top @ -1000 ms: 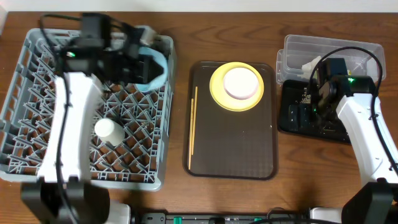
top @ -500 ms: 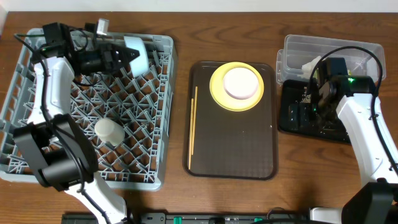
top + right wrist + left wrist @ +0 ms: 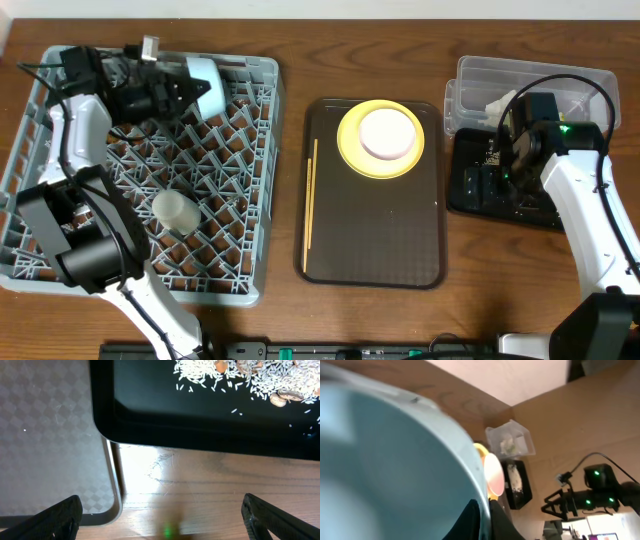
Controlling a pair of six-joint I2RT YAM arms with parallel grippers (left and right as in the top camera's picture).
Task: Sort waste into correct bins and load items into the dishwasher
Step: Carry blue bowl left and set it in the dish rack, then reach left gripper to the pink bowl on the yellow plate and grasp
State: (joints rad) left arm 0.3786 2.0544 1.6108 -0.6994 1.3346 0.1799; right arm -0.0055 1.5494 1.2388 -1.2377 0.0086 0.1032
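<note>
My left gripper (image 3: 178, 90) is shut on the rim of the light blue bowl (image 3: 207, 80) and holds it tilted over the far edge of the grey dish rack (image 3: 120, 260). The bowl fills the left wrist view (image 3: 390, 460), with my fingers (image 3: 483, 519) pinching its rim. A small white cup (image 3: 172, 211) stands in the rack. The yellow plate (image 3: 352, 150) with the white bowl (image 3: 388, 132) on it and the chopsticks (image 3: 312, 195) lie on the brown tray (image 3: 380, 230). My right gripper (image 3: 162, 517) is open and empty over the black tray (image 3: 200, 415), which holds rice crumbs (image 3: 250, 377).
The clear tub (image 3: 560, 80) holds crumpled white tissue (image 3: 499, 104), behind the black tray (image 3: 475, 190) at the far right. I cannot make out the snack wrapper. The black tray lies right against the brown tray's rim (image 3: 114, 485).
My left arm has swung the blue bowl leftward along the rack's far edge and tilted it. The right arm has not moved.
</note>
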